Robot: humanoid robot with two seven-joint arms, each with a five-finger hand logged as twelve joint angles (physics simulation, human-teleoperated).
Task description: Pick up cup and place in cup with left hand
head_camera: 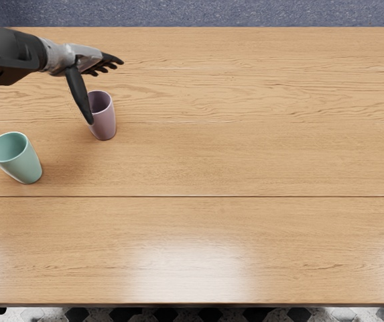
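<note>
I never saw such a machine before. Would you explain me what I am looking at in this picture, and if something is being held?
This is a computer-made image of a humanoid robot at work. There is only one picture, taken from the robot's head, looking down at a slant on a wooden table. The dark arm coming in from the left edge ends in the left hand, which has fingers like ours. The right arm is not in view. Two cups stand on the table: a green cup and a purple cup. The hand is open and appears to hold nothing. Its thumb overlaps the purple cup in this view, but I cannot tell whether they touch.
</note>
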